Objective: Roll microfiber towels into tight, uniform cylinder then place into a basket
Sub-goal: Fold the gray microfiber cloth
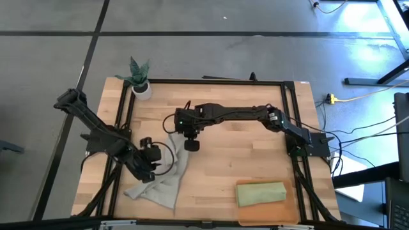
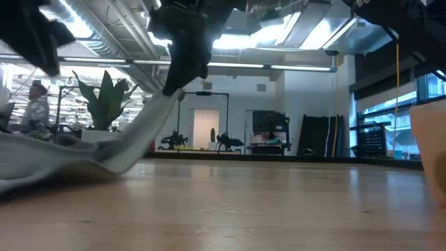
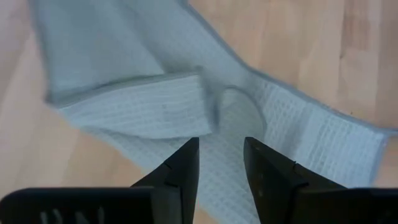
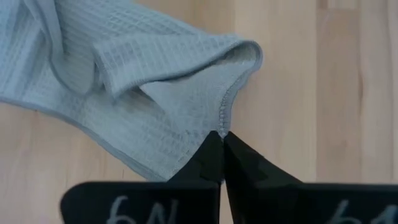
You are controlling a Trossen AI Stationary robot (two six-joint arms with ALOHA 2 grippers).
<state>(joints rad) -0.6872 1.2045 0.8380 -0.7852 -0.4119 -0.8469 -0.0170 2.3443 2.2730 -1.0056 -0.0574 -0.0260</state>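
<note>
The light grey towel (image 1: 161,181) lies crumpled on the left half of the desk (image 1: 230,160), loosely folded, not rolled. 1 edge of it is raised off the wood toward the desk's middle.

Right gripper (image 4: 221,138): reaches from the right side across to the centre-left of the desk. Its jaws are together, clamped on the stitched hem of the grey towel, which hangs from them in a slack sheet down to the desk surface, as the low view confirms.

Left gripper (image 3: 221,163): positioned over the near-left part of the desk, directly above the grey towel. Its jaws stand apart with nothing between them; a folded flap of the waffle-textured cloth lies just beyond the fingertips (image 3: 188,152).

The sage green towel (image 1: 261,193) sits in the basket (image 1: 255,213) at the near-right of the desk, in a compact, roughly rectangular bundle. It is well apart from both grippers.

A small white plant pot (image 1: 141,89) with a green plant stands at the far-left corner of the desk. In the low view, a person (image 2: 35,108) shows in the room beyond, at the far left.
</note>
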